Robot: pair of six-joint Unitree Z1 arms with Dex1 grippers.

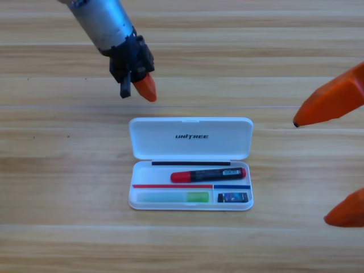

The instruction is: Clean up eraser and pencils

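While the small dark eraser [233, 197] is sitting in the white case's [190, 138] bottom right corner, the green pencil [173, 197] and red-capped black pencil [208, 174] are lying inside too. Left pincer [138, 86] is hanging above the case, holding nothing; right pincer [335, 159] is waiting wide open.

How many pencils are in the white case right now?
2. The black pencil with the red end lies in the upper compartment; the green pencil lies in the lower left one. None elsewhere.
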